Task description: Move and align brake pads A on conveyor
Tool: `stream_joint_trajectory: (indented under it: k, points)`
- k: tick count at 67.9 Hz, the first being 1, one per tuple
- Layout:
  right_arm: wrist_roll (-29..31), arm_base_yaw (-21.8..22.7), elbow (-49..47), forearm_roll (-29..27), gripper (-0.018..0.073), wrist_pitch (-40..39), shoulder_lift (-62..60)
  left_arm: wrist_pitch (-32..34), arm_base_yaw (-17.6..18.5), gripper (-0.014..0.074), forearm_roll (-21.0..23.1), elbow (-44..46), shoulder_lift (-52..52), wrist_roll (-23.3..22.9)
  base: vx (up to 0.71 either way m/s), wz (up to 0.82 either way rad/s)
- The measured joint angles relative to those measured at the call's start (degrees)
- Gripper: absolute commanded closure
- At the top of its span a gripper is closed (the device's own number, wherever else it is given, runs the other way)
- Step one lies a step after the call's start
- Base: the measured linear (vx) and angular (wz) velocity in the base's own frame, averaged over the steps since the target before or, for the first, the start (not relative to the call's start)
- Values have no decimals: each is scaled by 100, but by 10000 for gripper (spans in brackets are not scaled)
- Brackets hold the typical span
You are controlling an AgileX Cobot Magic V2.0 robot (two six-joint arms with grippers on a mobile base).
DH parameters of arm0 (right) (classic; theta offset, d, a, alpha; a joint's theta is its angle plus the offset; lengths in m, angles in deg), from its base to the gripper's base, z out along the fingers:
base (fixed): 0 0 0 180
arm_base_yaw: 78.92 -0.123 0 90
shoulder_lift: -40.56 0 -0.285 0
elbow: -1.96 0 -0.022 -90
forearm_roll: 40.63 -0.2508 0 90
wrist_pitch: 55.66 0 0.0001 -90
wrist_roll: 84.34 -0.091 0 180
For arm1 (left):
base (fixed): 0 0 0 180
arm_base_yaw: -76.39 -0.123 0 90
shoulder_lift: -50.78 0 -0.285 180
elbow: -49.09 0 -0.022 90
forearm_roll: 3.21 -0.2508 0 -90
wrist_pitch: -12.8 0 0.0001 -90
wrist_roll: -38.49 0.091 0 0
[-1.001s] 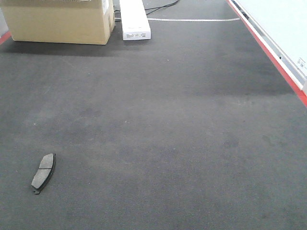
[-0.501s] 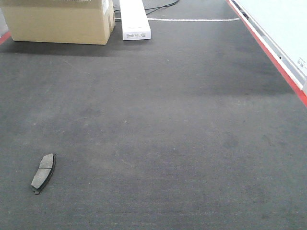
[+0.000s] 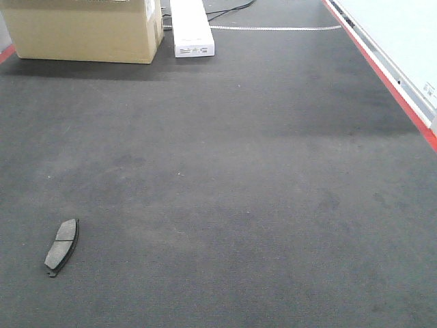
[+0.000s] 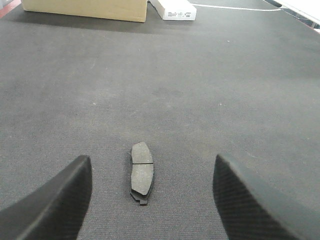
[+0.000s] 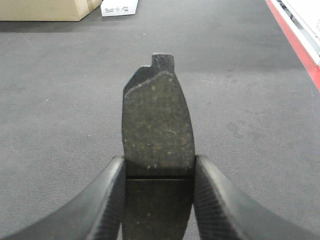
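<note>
Brake pad (image 5: 157, 125) in right claw (image 5: 158, 165) above conveyor (image 5: 250, 75)

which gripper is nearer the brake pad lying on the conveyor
Left gripper: the loose pad lies ahead between its open fingers. Right gripper holds another pad; loose one unseen there.

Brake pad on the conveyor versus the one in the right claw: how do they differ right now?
The loose pad lies flat on the conveyor; the held pad is clamped in the right claw. The loose pad sits between the open left claw fingers, touching neither; the held pad touches both right fingers. Both are dark oblong pads with a cross groove and an end tab.
</note>
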Motion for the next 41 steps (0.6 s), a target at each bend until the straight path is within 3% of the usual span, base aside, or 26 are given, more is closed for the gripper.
stream_joint_trajectory:
  k: [23,41]
  points:
    - [0,0,-6,-42,561,214,70,0,0,94,0,0,0,0,0,0]
    - [0,0,-630,-140,554,385,1735,0,0,94,0,0,0,0,0,0]
